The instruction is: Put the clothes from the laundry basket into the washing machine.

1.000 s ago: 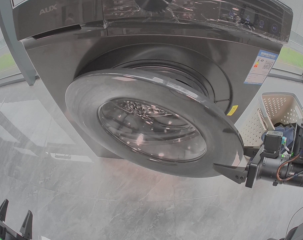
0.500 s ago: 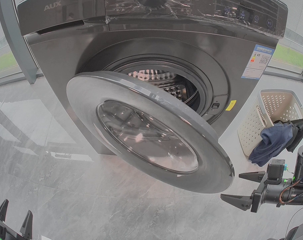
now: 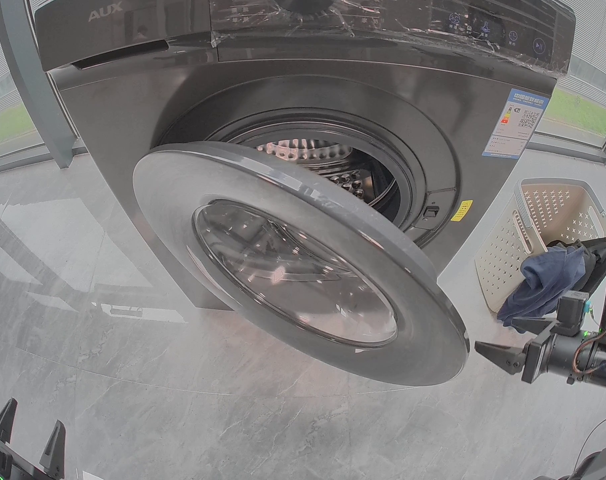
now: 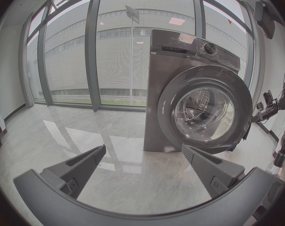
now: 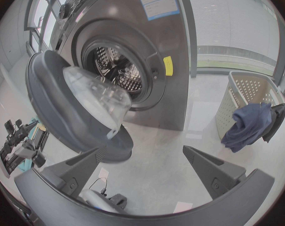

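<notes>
right hand (image 5: 144,148) | dark grey wedge fingers (image 5: 211,168) (ribbed tips) | round screws (image 5: 215,183)

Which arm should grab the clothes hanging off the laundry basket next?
Right. The open right gripper sits near the blue garment on the laundry basket; the left gripper is far on the other side.

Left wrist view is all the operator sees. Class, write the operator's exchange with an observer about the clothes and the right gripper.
Operator: Where are the clothes?
Observer: A blue garment hangs over the rim of the laundry basket, which stands on the floor beside the washing machine.
Operator: Is the right gripper holding anything?
Observer: No. The right gripper is open and empty, just short of that garment.
</notes>
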You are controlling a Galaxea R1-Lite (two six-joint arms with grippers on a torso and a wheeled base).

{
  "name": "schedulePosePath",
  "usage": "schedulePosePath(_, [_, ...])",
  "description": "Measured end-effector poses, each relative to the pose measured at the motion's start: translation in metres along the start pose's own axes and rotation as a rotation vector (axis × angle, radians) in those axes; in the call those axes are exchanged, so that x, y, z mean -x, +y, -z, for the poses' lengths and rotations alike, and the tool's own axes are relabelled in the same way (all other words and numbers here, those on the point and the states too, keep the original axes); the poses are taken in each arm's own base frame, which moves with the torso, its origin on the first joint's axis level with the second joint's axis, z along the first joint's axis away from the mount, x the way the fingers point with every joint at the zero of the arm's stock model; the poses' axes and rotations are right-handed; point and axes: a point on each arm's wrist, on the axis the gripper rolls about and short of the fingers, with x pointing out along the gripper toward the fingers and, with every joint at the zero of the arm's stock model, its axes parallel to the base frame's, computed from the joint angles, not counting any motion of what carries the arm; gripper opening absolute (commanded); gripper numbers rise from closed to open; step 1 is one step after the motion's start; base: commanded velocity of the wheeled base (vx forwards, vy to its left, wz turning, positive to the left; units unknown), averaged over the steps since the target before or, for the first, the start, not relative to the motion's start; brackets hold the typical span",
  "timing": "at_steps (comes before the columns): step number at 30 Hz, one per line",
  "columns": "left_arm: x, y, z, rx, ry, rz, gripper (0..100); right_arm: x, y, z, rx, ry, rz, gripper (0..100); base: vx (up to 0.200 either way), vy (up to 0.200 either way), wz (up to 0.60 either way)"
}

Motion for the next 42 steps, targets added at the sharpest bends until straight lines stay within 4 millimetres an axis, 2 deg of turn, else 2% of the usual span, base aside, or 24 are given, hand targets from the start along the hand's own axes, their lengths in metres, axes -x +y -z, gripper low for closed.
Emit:
schedulePosePath(4, [0.0,0.0,0.0,0.0,0.0,0.0,100,-0.009,-0.001,-0.019,0.003,-0.048,0.015,100,0.0,0.0,0.0])
schedulePosePath(7, [0.0,0.0,0.0,0.0,0.0,0.001,100,-0.017,0.007,-0.026,0.014,-0.053,-0.004,100,0.0,0.0,0.0])
schedulePosePath(12, [0.0,0.0,0.0,0.0,0.0,0.0,100,-0.025,0.026,-0.02,0.025,-0.015,-0.064,100,0.0,0.0,0.0])
schedulePosePath(18, [0.0,0.0,0.0,0.0,0.0,0.0,100,-0.018,0.038,0.005,0.043,0.072,-0.128,100,0.0,0.0,0.0])
schedulePosePath(22, [0.0,0.0,0.0,0.0,0.0,0.001,100,-0.017,0.038,0.004,0.042,0.059,-0.125,100,0.0,0.0,0.0])
schedulePosePath(26, [0.0,0.0,0.0,0.0,0.0,0.0,100,-0.021,0.04,-0.003,0.038,0.039,-0.123,100,-0.2,0.0,0.0])
schedulePosePath(32, [0.0,0.0,0.0,0.0,0.0,0.001,100,-0.044,0.042,-0.023,0.021,0.008,-0.087,100,-0.133,0.0,0.0])
schedulePosePath(42, [0.0,0.0,0.0,0.0,0.0,0.001,100,-0.105,0.046,-0.058,-0.012,-0.048,-0.001,100,0.0,0.0,0.0])
